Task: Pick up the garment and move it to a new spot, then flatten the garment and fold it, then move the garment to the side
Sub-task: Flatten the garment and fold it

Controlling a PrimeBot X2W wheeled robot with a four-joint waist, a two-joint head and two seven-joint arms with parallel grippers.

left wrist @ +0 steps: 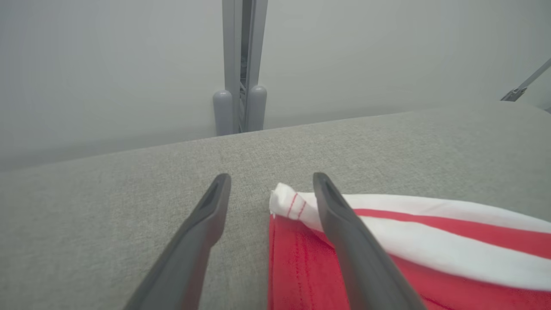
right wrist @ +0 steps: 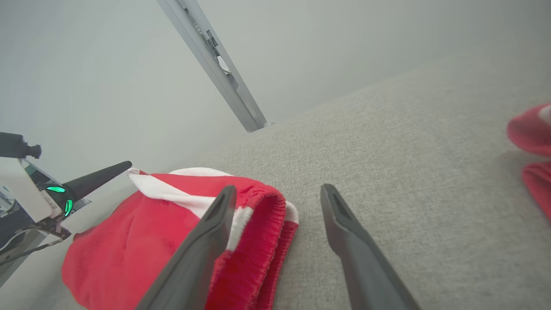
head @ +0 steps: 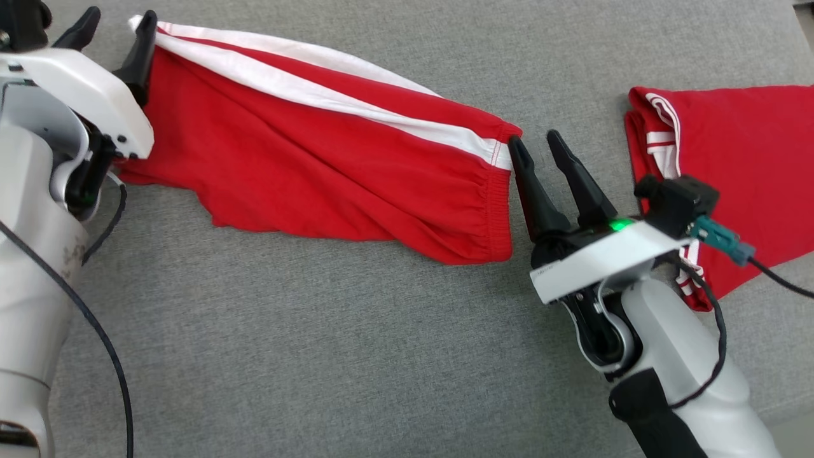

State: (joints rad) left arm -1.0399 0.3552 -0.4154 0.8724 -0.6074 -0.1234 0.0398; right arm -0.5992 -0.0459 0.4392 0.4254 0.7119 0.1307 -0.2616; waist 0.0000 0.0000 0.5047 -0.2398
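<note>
red garment lies stretched across the grey bench, left jaws spread astride its white-striped corner, right jaws spread at the waistband; closing off-centre could pinch one layer and drag the cloth askew

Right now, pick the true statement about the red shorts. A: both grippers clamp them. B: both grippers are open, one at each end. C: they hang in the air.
B: the left gripper and right gripper have spread fingers at opposite ends of the red shorts.
</note>
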